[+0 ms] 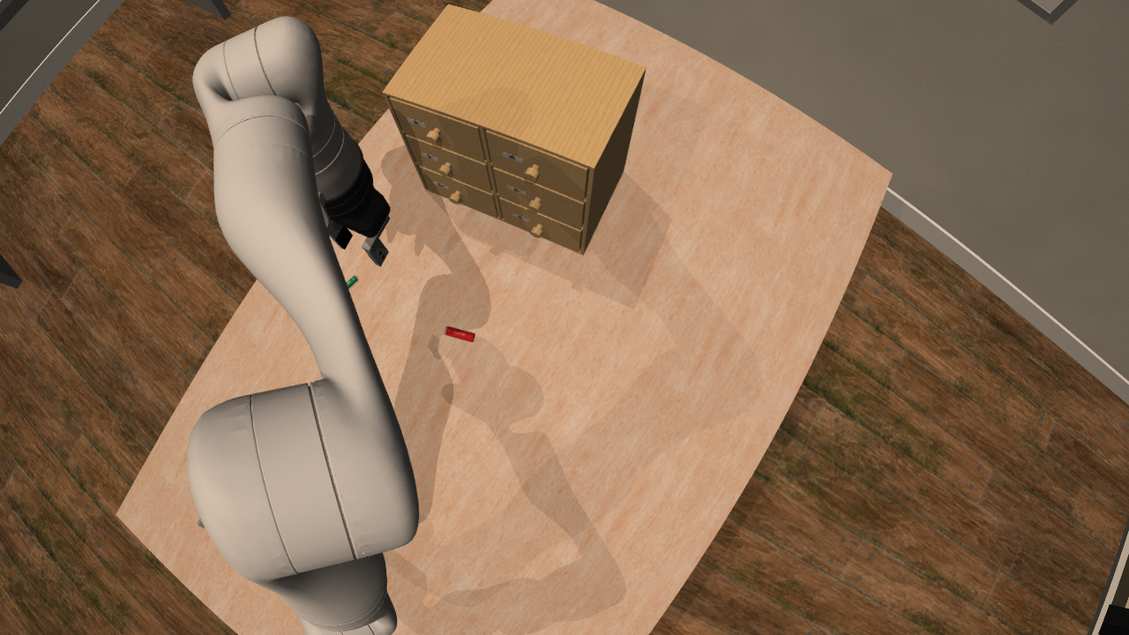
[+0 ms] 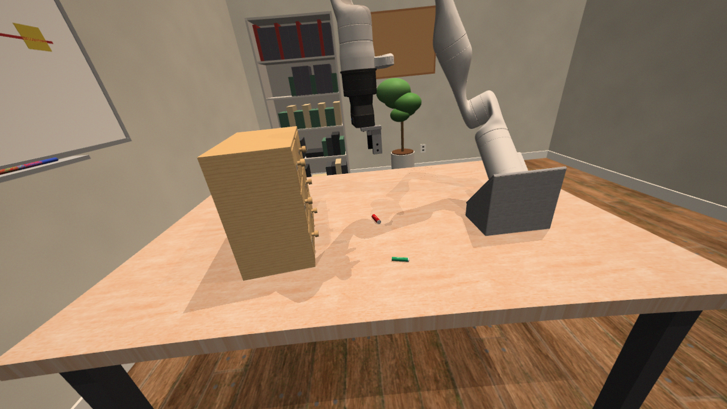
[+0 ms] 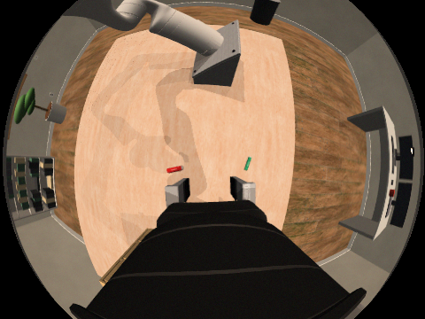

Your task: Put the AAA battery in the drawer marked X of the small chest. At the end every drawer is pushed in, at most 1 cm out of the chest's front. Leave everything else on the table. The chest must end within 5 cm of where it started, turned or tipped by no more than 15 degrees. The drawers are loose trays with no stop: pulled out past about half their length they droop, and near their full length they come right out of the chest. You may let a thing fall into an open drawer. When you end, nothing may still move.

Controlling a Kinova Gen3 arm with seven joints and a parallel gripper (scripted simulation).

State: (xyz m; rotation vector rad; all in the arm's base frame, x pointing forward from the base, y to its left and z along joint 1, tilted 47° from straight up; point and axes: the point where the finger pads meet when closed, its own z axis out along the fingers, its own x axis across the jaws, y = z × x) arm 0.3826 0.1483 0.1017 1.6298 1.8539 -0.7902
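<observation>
A slim green battery (image 1: 352,280) (image 2: 400,259) (image 3: 248,163) lies on the table, partly covered by the arm in the top view. It looks thinner than the red battery (image 1: 459,334) (image 2: 376,218) (image 3: 174,169), which lies apart from it. My gripper (image 1: 359,245) (image 2: 374,147) (image 3: 210,185) is open and empty, high above the table, between the chest and the batteries. The small wooden chest (image 1: 512,78) (image 2: 259,213) (image 3: 126,257) stands upright. Its six drawers look pushed in, each with a knob and a small label. The label marks are too small to read.
My arm (image 1: 276,189) reaches over the left part of the table (image 1: 678,316) (image 2: 457,284) in the top view. The grey arm base (image 2: 518,203) (image 3: 217,71) stands on the table across from the chest. A bookshelf and a plant stand beyond the table in the exterior view.
</observation>
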